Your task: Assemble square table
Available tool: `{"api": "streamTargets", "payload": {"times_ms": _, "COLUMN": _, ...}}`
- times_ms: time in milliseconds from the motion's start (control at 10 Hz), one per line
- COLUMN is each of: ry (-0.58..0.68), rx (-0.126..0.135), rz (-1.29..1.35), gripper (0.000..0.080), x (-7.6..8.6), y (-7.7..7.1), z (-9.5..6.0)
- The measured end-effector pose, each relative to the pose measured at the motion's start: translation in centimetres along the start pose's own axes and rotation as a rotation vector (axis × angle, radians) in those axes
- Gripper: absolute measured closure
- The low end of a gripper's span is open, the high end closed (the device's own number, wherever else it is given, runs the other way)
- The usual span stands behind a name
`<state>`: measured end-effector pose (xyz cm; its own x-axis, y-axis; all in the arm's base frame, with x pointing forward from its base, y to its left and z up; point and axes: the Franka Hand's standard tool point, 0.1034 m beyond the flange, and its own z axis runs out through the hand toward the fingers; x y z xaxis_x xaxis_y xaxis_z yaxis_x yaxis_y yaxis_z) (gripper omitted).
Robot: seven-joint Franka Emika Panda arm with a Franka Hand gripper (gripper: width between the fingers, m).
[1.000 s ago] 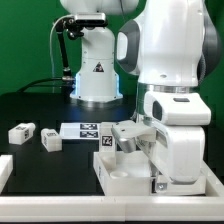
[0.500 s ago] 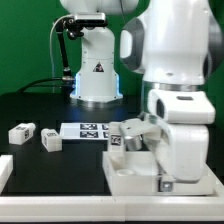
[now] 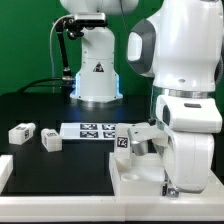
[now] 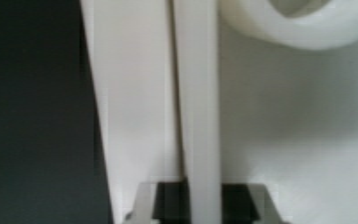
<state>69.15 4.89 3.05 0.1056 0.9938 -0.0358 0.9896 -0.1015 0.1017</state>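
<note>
The square table's white slab (image 3: pixel 132 172) lies recess-up at the front, right of centre in the exterior view. A short tagged leg (image 3: pixel 127 140) stands at its far corner. In the wrist view my gripper (image 4: pixel 194 202) is shut on the slab's upright rim (image 4: pixel 194 100), which runs straight between the two dark fingers. A white rounded part (image 4: pixel 309 22) shows inside the recess. In the exterior view the big white wrist hides all but the tips of the fingers. Two loose tagged legs (image 3: pixel 22 131) (image 3: pixel 52 141) lie on the black table at the exterior view's left.
The marker board (image 3: pixel 90 130) lies flat behind the slab. A white domed robot base (image 3: pixel 97 72) with cables stands at the back. A white edge (image 3: pixel 3 170) shows at the front of the exterior view's left.
The arm and the gripped slab have slid toward the exterior view's right, with the standing leg moving along. The two loose legs have not moved.
</note>
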Motion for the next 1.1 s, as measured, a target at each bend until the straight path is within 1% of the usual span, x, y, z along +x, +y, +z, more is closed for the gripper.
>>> {"api": "streamTargets", "payload": {"times_ms": 100, "ry": 0.000, "rx": 0.000, "rz": 0.000, "gripper": 0.0742, "x": 0.0, "y": 0.0, "z": 0.0}}
{"api": "streamTargets", "payload": {"times_ms": 200, "ry": -0.002, "rx": 0.012, "rz": 0.000, "gripper": 0.0668, "x": 0.0, "y": -0.3, "z": 0.0}}
{"api": "streamTargets", "payload": {"times_ms": 300, "ry": -0.007, "rx": 0.035, "rz": -0.001, "gripper": 0.0668, "x": 0.0, "y": -0.8, "z": 0.0}}
{"api": "streamTargets", "payload": {"times_ms": 400, "ry": -0.011, "rx": 0.058, "rz": -0.003, "gripper": 0.0490, "x": 0.0, "y": -1.3, "z": -0.1}}
{"api": "streamTargets", "payload": {"times_ms": 500, "ry": -0.014, "rx": 0.072, "rz": -0.003, "gripper": 0.0344, "x": 0.0, "y": -1.6, "z": -0.2}}
{"api": "streamTargets", "payload": {"times_ms": 600, "ry": -0.014, "rx": 0.070, "rz": -0.002, "gripper": 0.0344, "x": -0.1, "y": -1.5, "z": -0.2}}
{"api": "streamTargets", "payload": {"times_ms": 700, "ry": -0.014, "rx": 0.070, "rz": -0.002, "gripper": 0.0196, "x": -0.1, "y": -1.5, "z": -0.2}}
{"api": "streamTargets", "payload": {"times_ms": 800, "ry": -0.014, "rx": 0.070, "rz": -0.002, "gripper": 0.0158, "x": -0.1, "y": -1.5, "z": -0.2}}
{"api": "streamTargets", "payload": {"times_ms": 1100, "ry": -0.014, "rx": 0.070, "rz": -0.001, "gripper": 0.0151, "x": -0.1, "y": -1.5, "z": -0.2}}
